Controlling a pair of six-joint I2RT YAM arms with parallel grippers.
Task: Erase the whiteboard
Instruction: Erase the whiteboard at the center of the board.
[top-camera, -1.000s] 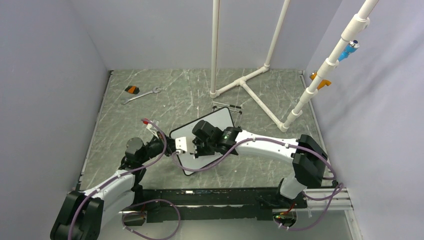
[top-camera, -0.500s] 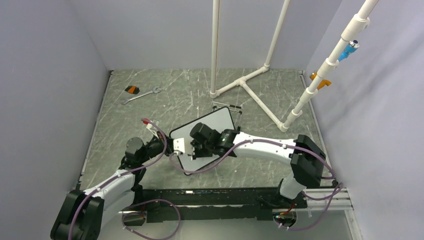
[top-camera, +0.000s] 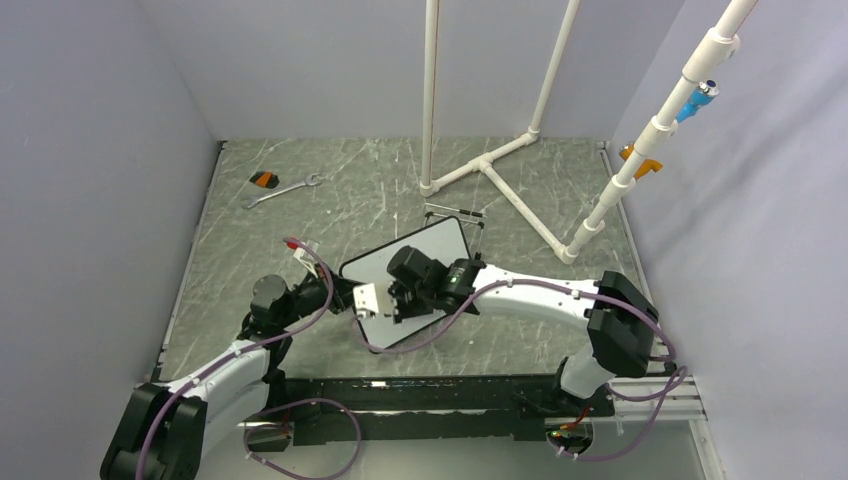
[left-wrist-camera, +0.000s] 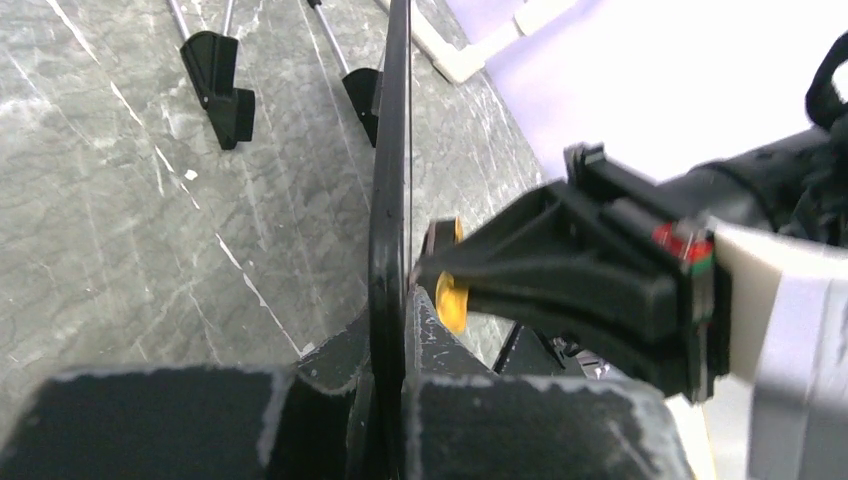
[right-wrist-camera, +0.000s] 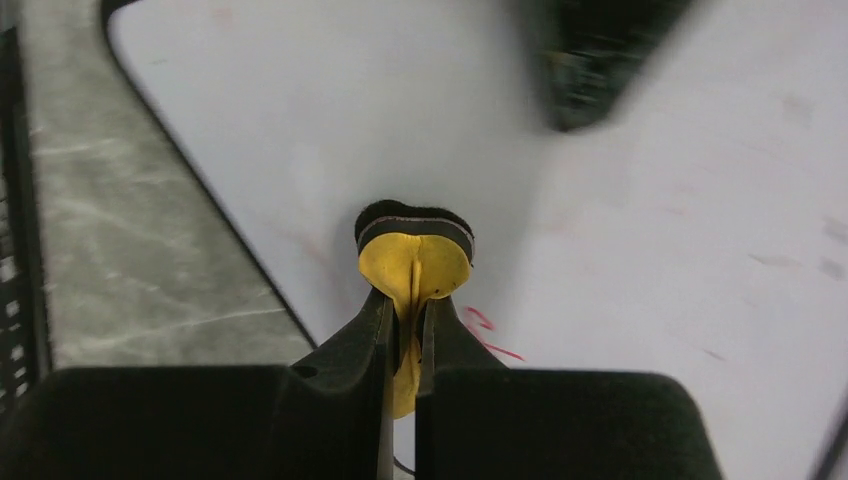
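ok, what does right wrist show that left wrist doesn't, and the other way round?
Only right wrist: the whiteboard face-on, with a faint red squiggle unwiped beside the eraser. Only left wrist: the board edge-on, its frame clamped in the left gripper, and the black stand feet beyond. Both: the yellow eraser pinched in the right gripper against the board, and the marble table.

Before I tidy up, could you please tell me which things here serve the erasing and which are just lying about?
In use: whiteboard, eraser, left hand, right hand.
Lying about: wrench, orange block, pipe frame.
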